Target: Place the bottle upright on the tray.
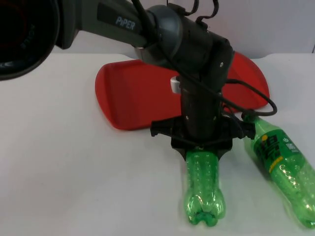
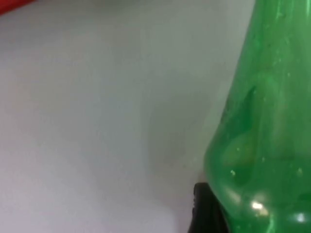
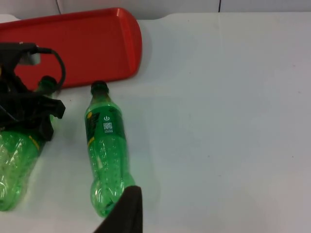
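We see the left gripper [image 1: 202, 145] closed around a lying green bottle [image 1: 204, 189] near the red tray [image 1: 133, 93]. A second bottle [image 1: 285, 169] lies beside it. The right gripper is open.

Carrying everything: a white table top [image 1: 74, 162], ending at a grey partition wall [image 1: 275, 24]. Lying flat on it near the wall, a red tray [image 1: 133, 93]. Lying on its side just in front of the tray, a green bottle [image 1: 204, 187], its base pointing away from the tray. Lying beside it, also on its side, a second green bottle [image 1: 283, 167] with a label, its neck just beside the tray edge.
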`<state>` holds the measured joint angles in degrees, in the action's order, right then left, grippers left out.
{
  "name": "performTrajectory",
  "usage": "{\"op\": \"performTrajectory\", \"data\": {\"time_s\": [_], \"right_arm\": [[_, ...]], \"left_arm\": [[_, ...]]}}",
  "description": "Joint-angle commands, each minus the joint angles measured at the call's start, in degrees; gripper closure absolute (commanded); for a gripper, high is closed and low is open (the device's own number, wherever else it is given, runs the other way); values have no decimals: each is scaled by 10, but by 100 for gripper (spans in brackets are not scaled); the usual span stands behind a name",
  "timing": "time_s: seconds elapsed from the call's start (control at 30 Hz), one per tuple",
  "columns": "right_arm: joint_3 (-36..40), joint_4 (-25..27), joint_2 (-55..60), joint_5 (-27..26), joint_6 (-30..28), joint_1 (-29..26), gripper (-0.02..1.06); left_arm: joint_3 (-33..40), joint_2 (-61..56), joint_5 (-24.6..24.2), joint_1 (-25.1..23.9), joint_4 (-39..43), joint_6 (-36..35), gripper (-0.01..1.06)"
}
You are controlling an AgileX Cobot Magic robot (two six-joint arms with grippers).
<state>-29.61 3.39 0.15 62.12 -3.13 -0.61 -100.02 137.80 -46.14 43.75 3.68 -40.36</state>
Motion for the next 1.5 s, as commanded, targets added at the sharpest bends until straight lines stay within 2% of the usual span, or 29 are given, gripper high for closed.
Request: {"op": "performTrajectory", "data": {"time_s": [0.0,0.13,0.47,0.57,0.8,0.87,0.97,1.1,1.13,1.2,1.27,1.3,1.43,1.47], "right_arm": [[0,3,-2,-4,-3,-3,0],[0,3,-2,-4,-3,-3,0],[0,3,-2,-4,-3,-3,0],[0,3,-2,-4,-3,-3,0],[0,3,-2,-4,-3,-3,0],[0,3,-2,-4,-3,-3,0],[0,3,-2,-4,-3,-3,0],[0,3,-2,-4,-3,-3,0],[0,3,-2,-4,-3,-3,0],[0,3,-2,-4,-3,-3,0],[0,3,-2,-4,-3,-3,0],[0,3,-2,-4,-3,-3,0],[0,3,-2,-4,-3,-3,0],[0,3,-2,-4,-3,-3,0]], "left_arm": [[-2,-1,4,4,-6,-2,105],[-2,-8,4,4,-6,-2,105],[-2,-107,65,2,32,1,105],[-2,-170,89,2,102,1,105],[-2,-258,129,2,179,-5,105],[-2,-302,147,2,230,-8,105],[-2,-334,155,2,271,-32,105],[-2,-374,164,-1,386,-98,105],[-2,-374,164,-1,386,-98,105],[-2,-388,188,-12,417,-133,105],[-2,-391,223,-28,414,-141,105],[-2,-391,223,-28,414,-141,105],[10,-391,306,-69,418,-143,105],[10,-391,306,-69,418,-143,105]]}}
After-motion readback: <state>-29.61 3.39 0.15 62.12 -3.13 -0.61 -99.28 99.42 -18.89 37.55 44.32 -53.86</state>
